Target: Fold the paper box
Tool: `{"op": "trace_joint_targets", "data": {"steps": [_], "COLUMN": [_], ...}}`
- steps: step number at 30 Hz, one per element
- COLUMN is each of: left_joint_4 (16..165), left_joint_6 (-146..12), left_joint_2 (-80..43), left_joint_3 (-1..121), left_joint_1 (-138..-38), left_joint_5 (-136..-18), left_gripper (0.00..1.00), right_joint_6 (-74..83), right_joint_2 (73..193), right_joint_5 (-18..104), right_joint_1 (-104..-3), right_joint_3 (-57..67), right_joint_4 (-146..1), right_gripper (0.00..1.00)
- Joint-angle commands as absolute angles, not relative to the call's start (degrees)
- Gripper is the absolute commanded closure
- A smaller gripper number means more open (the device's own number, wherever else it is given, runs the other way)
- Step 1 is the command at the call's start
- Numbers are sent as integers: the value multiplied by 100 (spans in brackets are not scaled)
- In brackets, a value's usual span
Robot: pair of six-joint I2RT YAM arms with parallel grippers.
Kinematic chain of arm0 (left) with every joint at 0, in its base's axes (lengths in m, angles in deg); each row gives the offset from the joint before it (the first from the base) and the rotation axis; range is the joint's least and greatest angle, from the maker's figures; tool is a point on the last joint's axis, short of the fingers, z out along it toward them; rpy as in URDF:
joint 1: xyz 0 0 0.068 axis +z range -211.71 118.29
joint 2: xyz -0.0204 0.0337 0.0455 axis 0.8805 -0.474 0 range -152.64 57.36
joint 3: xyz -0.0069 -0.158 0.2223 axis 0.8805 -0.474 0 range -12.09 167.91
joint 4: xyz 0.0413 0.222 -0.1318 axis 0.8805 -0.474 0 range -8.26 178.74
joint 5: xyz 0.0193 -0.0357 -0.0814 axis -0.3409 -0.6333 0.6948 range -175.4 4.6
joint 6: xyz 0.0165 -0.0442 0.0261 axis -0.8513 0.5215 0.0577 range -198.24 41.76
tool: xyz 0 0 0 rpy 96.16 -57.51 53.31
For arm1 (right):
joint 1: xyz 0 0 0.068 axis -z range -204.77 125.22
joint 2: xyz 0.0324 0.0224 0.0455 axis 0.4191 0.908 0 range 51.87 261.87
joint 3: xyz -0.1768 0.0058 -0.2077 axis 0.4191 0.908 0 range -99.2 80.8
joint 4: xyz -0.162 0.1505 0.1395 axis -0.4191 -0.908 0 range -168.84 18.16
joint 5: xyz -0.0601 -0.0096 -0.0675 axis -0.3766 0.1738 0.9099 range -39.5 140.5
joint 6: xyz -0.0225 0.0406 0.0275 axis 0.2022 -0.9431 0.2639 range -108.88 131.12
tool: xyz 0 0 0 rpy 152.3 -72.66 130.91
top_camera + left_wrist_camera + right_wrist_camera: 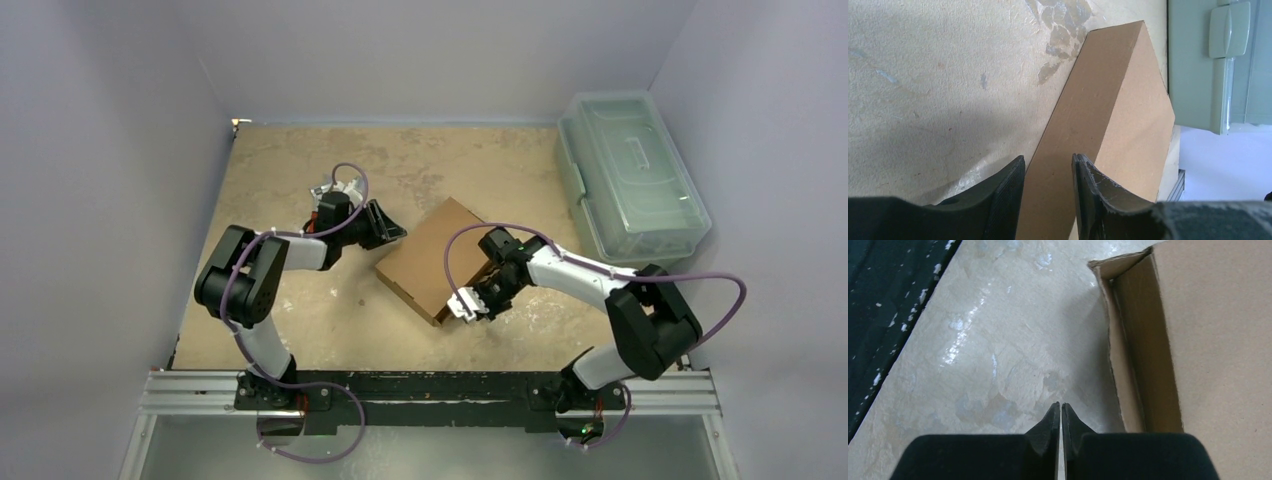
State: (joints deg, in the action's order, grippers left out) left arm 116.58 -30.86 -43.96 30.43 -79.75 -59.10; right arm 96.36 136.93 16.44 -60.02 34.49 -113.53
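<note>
The paper box (pixel 435 258) is brown cardboard and lies closed and flat, turned diagonally, in the middle of the table. My left gripper (pixel 385 232) stands at its upper-left side. In the left wrist view this gripper (pixel 1048 157) is open, and the box's side wall (pixel 1113 110) runs ahead through the gap without being clamped. My right gripper (pixel 478 303) is at the box's near right corner. In the right wrist view it (pixel 1061 404) is shut on nothing, above bare table. Just to its right the box (pixel 1218 340) shows a gap along its side wall.
A translucent pale-green plastic bin (pixel 630 180) with a lid stands at the back right, also in the left wrist view (pixel 1218 65). The black and metal base rail (pixel 430 392) runs along the near edge. Grey walls enclose the table on three sides.
</note>
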Motion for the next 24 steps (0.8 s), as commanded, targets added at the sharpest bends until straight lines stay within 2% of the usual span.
{"op": "trace_joint_targets", "data": {"steps": [1,2,4,7,10,13,15,21,24], "left_joint_4": [11762,11771,11745,11581,11443,11494,11678,12547,12373], "left_joint_6": [-3120,-3116,-3117,-3146,-3202,-3229,-3154,-2583,-2569], "left_joint_2": [-4397,-4412,-4408,-4360,-4333,-4358,-4350,-4498,-4230], "left_joint_3": [3014,3018,3013,3003,2937,2812,2606,2115,2122], "left_joint_1": [-7986,-7990,-7990,-7998,-8081,-8238,-8502,-8966,-8922], "left_joint_5": [-5866,-5838,-5816,-5824,-5876,-5886,-6035,-6279,-6605], "left_gripper": [61,61,62,67,75,87,91,92,89], "right_joint_6": [10382,10360,9679,8946,8213,6807,6087,6136,7326], "right_joint_2": [13459,13436,13439,13490,13676,13676,13481,13354,13623], "right_joint_5": [1169,1176,1539,1806,2572,3716,4051,3415,2663], "right_joint_1": [-6063,-6167,-6618,-7277,-7799,-8002,-7882,-7651,-7451], "right_joint_3": [3400,3457,3558,3521,3415,3441,3334,3617,3143], "right_joint_4": [-11879,-11799,-11244,-10471,-9803,-8426,-7869,-8050,-9828], "right_gripper": [91,91,100,100,100,100,100,100,100]}}
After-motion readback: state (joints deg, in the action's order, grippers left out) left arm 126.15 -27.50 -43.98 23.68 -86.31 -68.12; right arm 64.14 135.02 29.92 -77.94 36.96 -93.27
